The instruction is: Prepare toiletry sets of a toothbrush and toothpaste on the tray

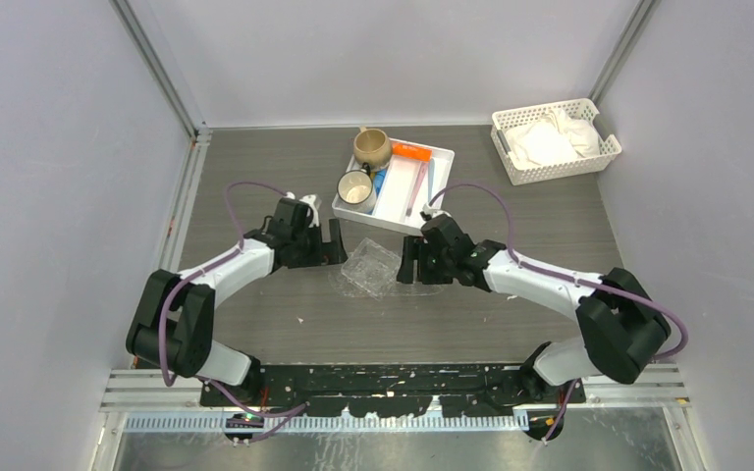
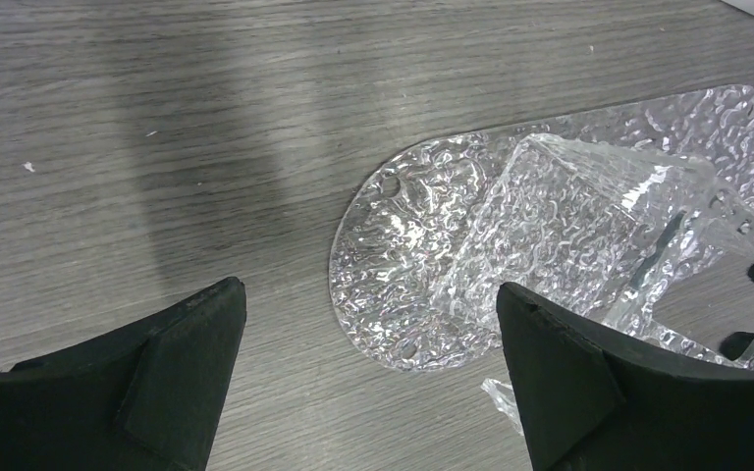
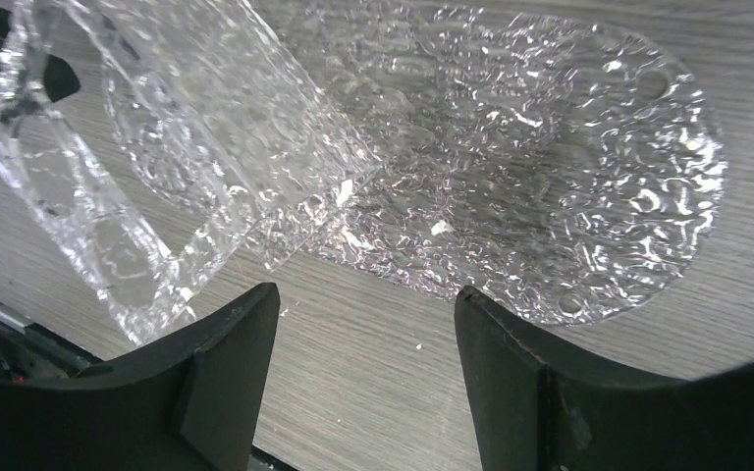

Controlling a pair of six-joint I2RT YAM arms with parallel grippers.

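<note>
Two pincers flank the clear textured tray [image 1: 371, 267]. The left pincer [image 1: 332, 240] is spread fully wide and the right pincer [image 1: 410, 260] stands partly apart, and neither is grasping anything. The tray lies on the table between them, just ahead of both sets of fingertips.

Its long axis runs from one pincer to the other. The rounded flat end points toward the right pincer, and a raised clear wall tilts up at the end nearest the left pincer.

The step in hand looks like settling this tray. It is slick and light, so it is better to pinch the raised wall or nudge the rim low than to press on the flat.

An orange toothpaste tube [image 1: 408, 150] lies crosswise in the white compartmented tray [image 1: 439, 155], well beyond both pincers.
</note>
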